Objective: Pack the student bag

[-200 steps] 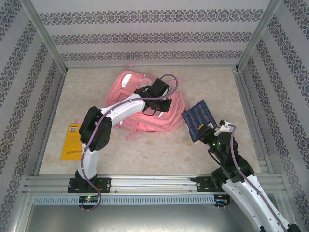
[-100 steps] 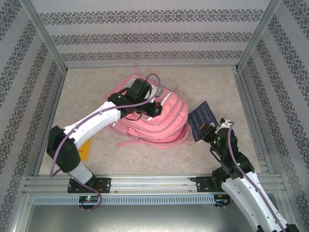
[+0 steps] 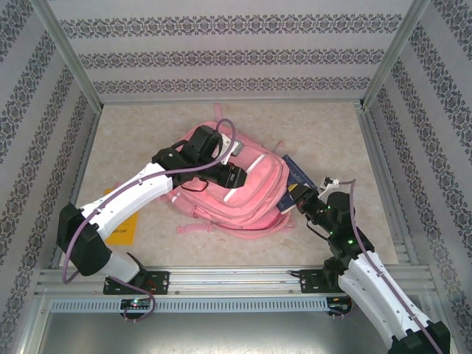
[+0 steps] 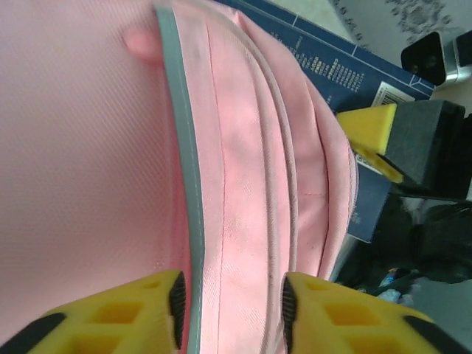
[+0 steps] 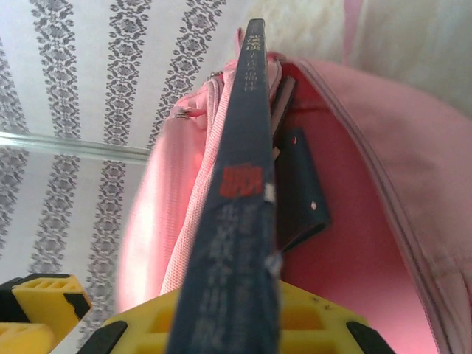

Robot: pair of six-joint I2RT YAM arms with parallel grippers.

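So the student bag (image 3: 254,193) was lying flat about mid-table (image 3: 147,133), a bit right of center, with its opening facing right. The left arm was reaching across it from the near left, and the left gripper (image 3: 230,175) was right over the front of the bag. From the left wrist cam the jaws were parted, with pink fabric and the grey stripe (image 4: 188,184) showing in the gap. As far as I could see, nothing was pinched.

The right gripper (image 3: 299,198) was at the bag's right edge, clamped on a dark blue book (image 3: 291,171). On the right wrist cam the book (image 5: 247,206) stood edge-on between the yellow fingers (image 5: 324,321), and its far end was poking into the bag's open mouth.

There was also a yellow booklet (image 3: 122,230) flat on the table at the near left, partly under the left arm and well apart from the bag.
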